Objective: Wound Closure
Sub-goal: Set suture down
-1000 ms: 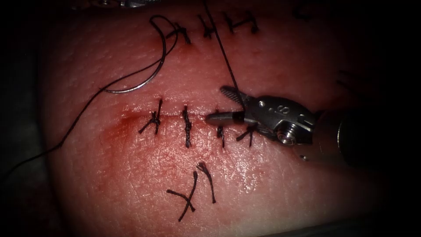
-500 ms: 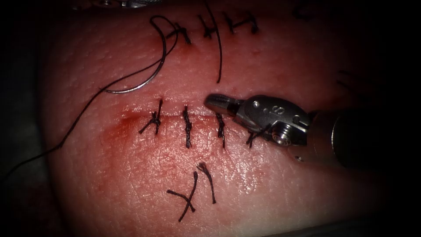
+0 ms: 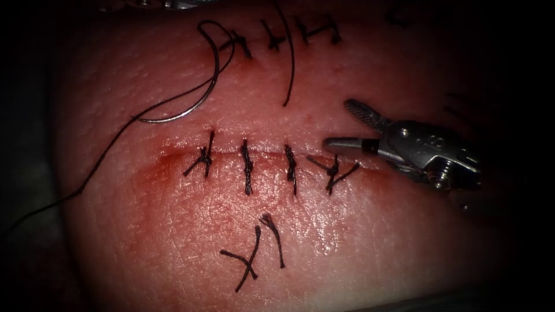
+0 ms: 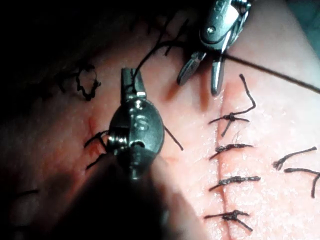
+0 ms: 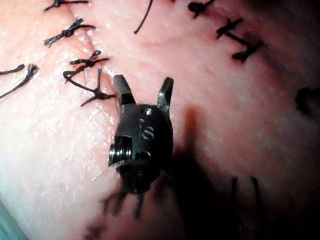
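The tissue (image 3: pixel 173 219) has a cut closed by several dark stitches (image 3: pixel 247 167); the rightmost knot (image 3: pixel 332 170) has short tails. My right tool (image 3: pixel 341 124) hovers just right of that knot, jaws open, holding nothing; its open jaws also show from close (image 5: pixel 144 90). My left tool (image 4: pixel 131 77) is shut on the thread, and a loose thread end (image 3: pixel 289 63) hangs down over the tissue above the cut. The curved needle (image 3: pixel 185 107) lies free on the tissue at the upper left, not in the tissue, with its thread (image 3: pixel 87 179) trailing off to the left.
A second row of stitches (image 3: pixel 272 39) sits near the far edge. Cut ends of thread (image 3: pixel 254 260) lie below the cut. Red fluid (image 3: pixel 167 173) stains the tissue around the left stitches.
The right tool's jaws closed on the taut thread above the rightmost knot and it parted. The tool then drew back right and opened; the thread end now hangs slack.
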Robot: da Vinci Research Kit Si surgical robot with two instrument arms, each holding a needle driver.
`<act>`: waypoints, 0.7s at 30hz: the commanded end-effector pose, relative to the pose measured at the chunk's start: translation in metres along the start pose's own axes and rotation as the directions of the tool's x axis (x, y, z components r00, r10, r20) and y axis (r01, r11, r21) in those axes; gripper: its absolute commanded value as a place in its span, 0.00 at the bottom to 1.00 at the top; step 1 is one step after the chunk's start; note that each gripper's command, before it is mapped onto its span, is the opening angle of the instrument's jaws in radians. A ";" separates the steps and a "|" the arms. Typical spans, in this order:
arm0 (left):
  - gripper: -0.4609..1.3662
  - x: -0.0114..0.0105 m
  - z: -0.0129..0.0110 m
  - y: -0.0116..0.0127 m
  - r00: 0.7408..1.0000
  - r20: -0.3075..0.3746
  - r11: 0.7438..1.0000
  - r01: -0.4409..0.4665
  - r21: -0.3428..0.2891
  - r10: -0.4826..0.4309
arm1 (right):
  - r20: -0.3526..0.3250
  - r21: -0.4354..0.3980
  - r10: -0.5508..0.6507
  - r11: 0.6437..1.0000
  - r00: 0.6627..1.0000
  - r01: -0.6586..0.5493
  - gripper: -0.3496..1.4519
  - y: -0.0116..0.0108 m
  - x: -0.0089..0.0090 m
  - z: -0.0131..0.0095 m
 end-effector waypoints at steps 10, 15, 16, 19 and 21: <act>0.06 0.0036 0.0047 0.0056 0.982 -0.190 1.000 -0.007 -0.003 0.006 | 0.028 -0.120 0.031 0.992 0.999 -0.027 0.87 0.0038 -0.0024 -0.0063; 0.06 0.0052 0.0067 0.0097 0.960 -0.278 0.999 0.019 -0.046 -0.031 | 0.035 -0.142 0.047 0.989 0.998 -0.042 0.86 0.0044 -0.0030 -0.0075; 0.06 0.0055 0.0070 0.0104 0.955 -0.295 0.998 0.027 -0.062 -0.044 | 0.035 -0.142 0.052 0.989 0.998 -0.047 0.86 0.0045 -0.0030 -0.0075; 0.06 0.0060 0.0077 0.0133 0.939 -0.337 0.993 0.039 -0.109 -0.074 | 0.030 -0.100 0.056 0.994 0.998 -0.053 0.84 0.0045 -0.0030 -0.0075; 0.06 0.0059 0.0079 0.0147 0.933 -0.351 0.991 0.041 -0.130 -0.084 | 0.029 -0.096 0.055 0.994 0.998 -0.052 0.83 0.0044 -0.0030 -0.0074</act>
